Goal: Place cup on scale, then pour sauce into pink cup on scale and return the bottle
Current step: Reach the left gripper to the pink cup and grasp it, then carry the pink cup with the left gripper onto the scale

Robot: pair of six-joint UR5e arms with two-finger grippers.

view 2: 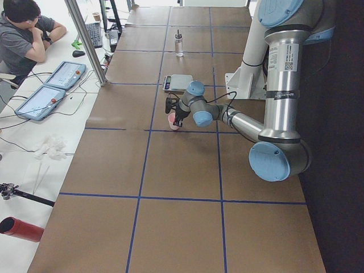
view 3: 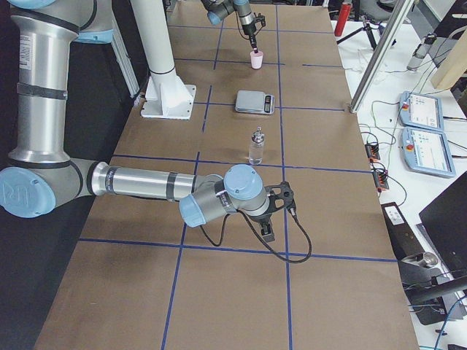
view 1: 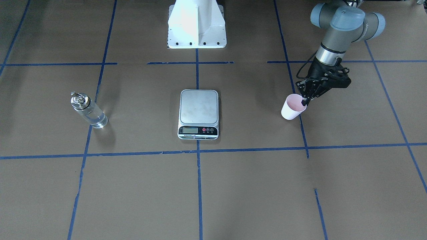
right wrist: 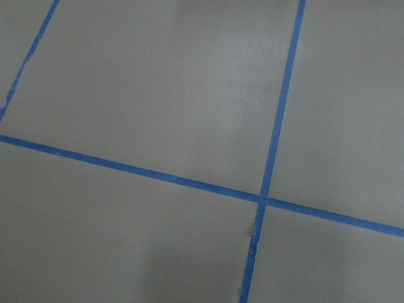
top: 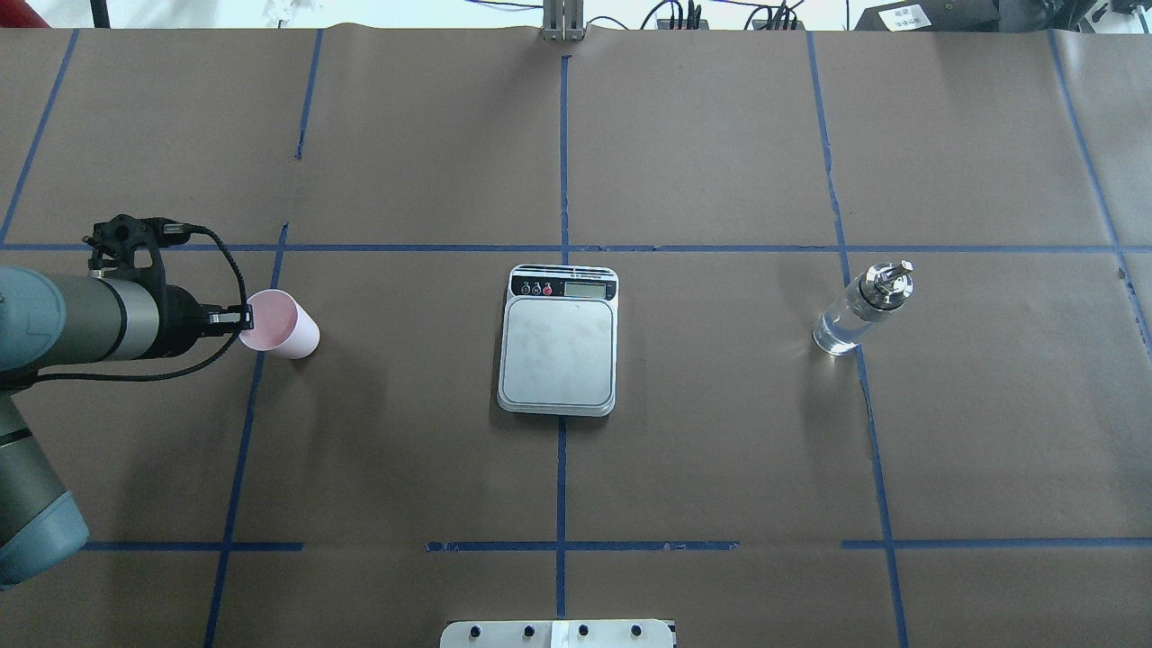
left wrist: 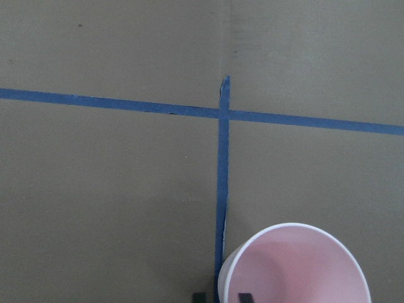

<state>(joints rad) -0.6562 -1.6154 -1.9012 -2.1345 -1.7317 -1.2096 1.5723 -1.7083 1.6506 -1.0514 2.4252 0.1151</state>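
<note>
Cup (top: 281,326): upright, mouth up, empty. Stands on the brown paper (top: 405,450) at mid-left of overhead view and mid-right of front view. Not on the scale yet.

L gripper (view 1: 305,101): at cup's rim, on the side away from the scale. Fingers (left wrist: 199,296) astride the wall, one outside and one inside the mouth. Thin gap visible each side of the wall in wrist cam, so prob. not clamped yet. Nothing lifted.

Key relation: scale (top: 560,340) lies straight to the right of cup in overhead view, at approx the same height in frame. Well apart, w/ nothing btwn. Next move, as judged: clamp, lift, carry sideways toward frame ctr, then set down on the silver platform. Cup narrower than platform, so some margin.

Axis: cup's long axis vertical. One-wall pinch judged prone to tilt it during carry.

Nearer arm: L, already at the cup.

Bottle (top: 859,313): upright, mid-right of overhead view, well apart from scale on the side opposite the cup. Clear sauce (top: 837,333) in lower part.

R gripper (view 3: 268,232): seen only in exterior right view, lower centre, low over the table, w/ bottle btwn it and the scale. Can't tell how wide the fingers stand.

View diffs: L wrist cam alone shows both tips either side of the rim. Front view shows the inner finger dipping into the mouth. Overhead hides the tips behind the wrist. R wrist cam shows only paper + blue tape (right wrist: 278,126), none of the task's things.
</note>
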